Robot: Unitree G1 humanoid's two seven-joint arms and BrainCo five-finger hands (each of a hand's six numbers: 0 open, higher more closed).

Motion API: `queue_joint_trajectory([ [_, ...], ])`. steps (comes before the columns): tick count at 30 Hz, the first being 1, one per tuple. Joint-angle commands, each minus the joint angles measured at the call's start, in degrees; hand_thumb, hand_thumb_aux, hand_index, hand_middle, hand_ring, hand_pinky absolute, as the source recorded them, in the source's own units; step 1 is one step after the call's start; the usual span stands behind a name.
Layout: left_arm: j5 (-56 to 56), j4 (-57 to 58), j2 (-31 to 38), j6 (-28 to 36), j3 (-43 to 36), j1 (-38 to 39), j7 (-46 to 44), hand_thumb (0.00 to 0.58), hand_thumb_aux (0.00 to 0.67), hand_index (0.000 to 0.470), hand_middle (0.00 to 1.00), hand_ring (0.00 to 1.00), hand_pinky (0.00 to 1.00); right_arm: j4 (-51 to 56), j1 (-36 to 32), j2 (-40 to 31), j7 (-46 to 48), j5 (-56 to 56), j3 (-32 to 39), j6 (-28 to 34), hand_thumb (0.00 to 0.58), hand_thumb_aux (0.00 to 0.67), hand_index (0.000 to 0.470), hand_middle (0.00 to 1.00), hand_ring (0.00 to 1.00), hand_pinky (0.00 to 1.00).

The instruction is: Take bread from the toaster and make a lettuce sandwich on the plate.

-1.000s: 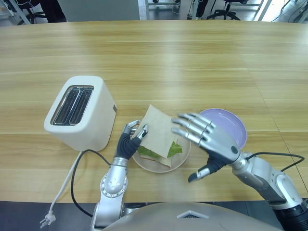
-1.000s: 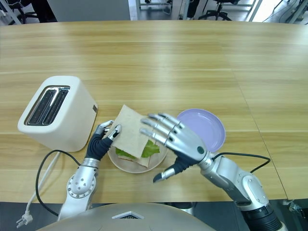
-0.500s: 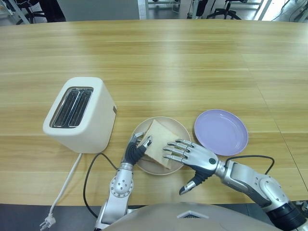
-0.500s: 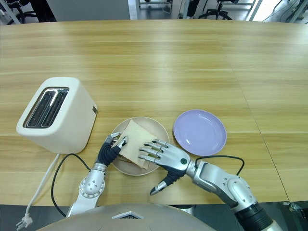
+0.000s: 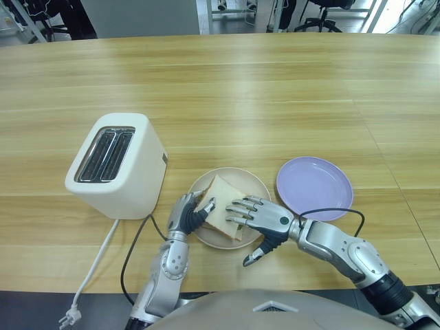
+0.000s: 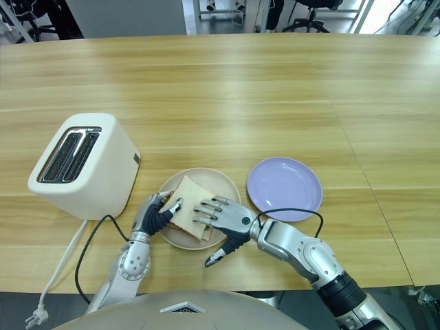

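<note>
- One long wooden table [image 5: 240,89] carries everything you need to check; pale planks run left to right across it.
- White toaster [image 5: 130,179] stands on your robot's left side of the table, its two slots [image 5: 104,155] facing up. What sits in the slots, you cannot tell.
- Purple plate [image 5: 314,188] lies to the right, bare-faced, just beside the beige plate and apart from it by a thin strip of wood.
- Beige plate [image 5: 237,173] sits between the toaster and the purple plate, near the table's front edge.
- Bread slice [image 5: 221,206] lies on the beige plate, one corner pointing away from the robot, and covers the middle of the plate. Under it, green lettuce and a lower bread slice show at the edges.
- Right hand [image 5: 265,216] is low over the plate's right rim, palm down, fingers spread and nearly straight, their tips touching the right edge of the bread slice. It grips nothing; the thumb sticks out toward the table's front edge.
- Left hand [image 5: 187,214] is at the plate's left rim, fingers curled in and pinched on the left corner of the bread slice.
- White cord [image 5: 103,251] runs from the toaster's base toward the front edge, ending in a plug [image 5: 67,317].
</note>
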Motion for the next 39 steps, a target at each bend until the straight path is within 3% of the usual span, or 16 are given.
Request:
queue_joint_trajectory([
  [1,4.44,-10.75,0.82,-3.32,3.94,-3.69,6.65,0.000,0.000,0.000,0.99,0.99,0.99,5.91,1.38,-2.24,6.72,-3.37,4.44,1.21,0.000,0.000,0.000,0.00,0.00,0.00],
  [2,4.47,-12.91,1.15,-4.28,5.67,-4.17,8.13,0.000,0.000,0.000,0.99,0.99,0.99,5.99,1.16,-2.17,6.41,-3.31,4.34,1.60,0.000,0.000,0.000,0.00,0.00,0.00],
  [3,4.20,-15.20,1.61,-5.19,7.61,-4.59,9.09,0.000,0.000,0.000,0.44,0.44,0.44,6.02,0.96,-1.94,6.02,-3.14,4.11,2.19,0.000,0.000,0.000,0.00,0.00,0.00],
  [4,3.61,-17.09,1.92,-6.04,9.42,-4.87,9.61,0.000,0.000,0.000,0.06,0.06,0.06,5.95,0.73,-1.79,5.67,-3.11,3.98,2.69,0.000,0.000,0.000,0.00,0.00,0.00],
  [10,-4.01,-22.80,2.72,-11.48,18.32,-4.02,9.51,0.000,0.000,0.000,0.00,0.00,0.00,5.11,-0.52,0.18,1.59,-0.91,1.54,6.19,0.000,0.000,0.000,0.00,0.00,0.00],
  [12,-5.58,-23.53,3.03,-13.76,19.95,-3.15,9.25,0.000,0.000,0.000,0.00,0.00,0.00,4.66,-0.80,1.31,-0.75,0.99,-0.10,7.11,0.371,0.268,0.184,0.00,0.00,0.00],
  [13,-6.19,-23.88,3.00,-14.66,20.56,-2.74,8.96,0.000,0.000,0.000,0.00,0.00,0.00,4.46,-0.89,1.74,-1.64,2.16,-0.84,7.34,0.371,0.268,0.184,0.00,0.00,0.00],
  [14,-7.54,-24.18,2.88,-15.58,20.91,-2.44,8.48,0.000,0.000,0.000,0.00,0.00,0.00,4.21,-0.92,2.27,-2.48,4.01,-1.72,7.31,0.564,0.557,0.382,0.00,0.00,0.00],
  [15,-10.58,-24.28,2.87,-16.96,20.81,-2.06,7.25,0.000,0.000,0.000,0.00,0.00,0.00,3.85,-1.12,3.18,-4.28,7.26,-2.94,6.36,0.564,0.557,0.382,0.00,0.00,0.00],
  [16,-14.59,-24.11,3.00,-18.60,20.37,-1.59,5.57,0.505,0.428,0.294,0.00,0.00,0.00,3.28,-0.90,4.45,-4.47,12.25,-4.36,6.12,0.580,0.670,0.460,0.00,0.00,0.00],
  [17,-19.34,-23.94,3.00,-19.73,19.81,-1.11,3.49,0.505,0.428,0.294,0.00,0.00,0.00,2.57,-0.60,5.77,-4.81,17.69,-5.85,5.55,0.580,0.670,0.460,0.00,0.00,0.00],
  [18,-24.22,-23.76,3.44,-20.69,19.08,-0.69,0.85,0.580,0.670,0.460,1.00,1.00,1.00,1.70,-0.44,6.97,-5.23,22.86,-7.31,4.71,0.580,0.670,0.460,1.00,1.00,1.00],
  [24,-53.82,-22.33,13.65,-27.04,16.30,5.16,-21.33,0.580,0.670,0.460,1.00,1.00,1.00,-10.10,5.53,7.32,9.16,65.41,-12.58,11.01,0.580,0.670,0.460,1.00,1.00,1.00],
  [28,-62.01,-20.59,22.29,-30.09,14.62,11.83,-36.26,0.580,0.670,0.460,1.00,1.00,1.00,-16.12,11.27,0.49,19.39,78.65,-12.12,13.83,0.580,0.670,0.460,1.00,1.00,1.00],
  [34,-52.57,-14.86,31.39,-29.19,9.61,18.95,-48.20,0.580,0.670,0.460,1.00,1.00,1.00,-14.87,18.96,-10.26,29.87,72.50,-8.08,10.36,0.580,0.670,0.460,1.00,1.00,1.00],
  [39,-35.95,-8.35,32.11,-26.33,4.57,17.03,-48.30,0.580,0.670,0.460,1.00,1.00,1.00,-7.08,18.08,-11.17,26.64,53.99,-5.18,6.58,0.580,0.670,0.460,1.00,1.00,1.00],
])
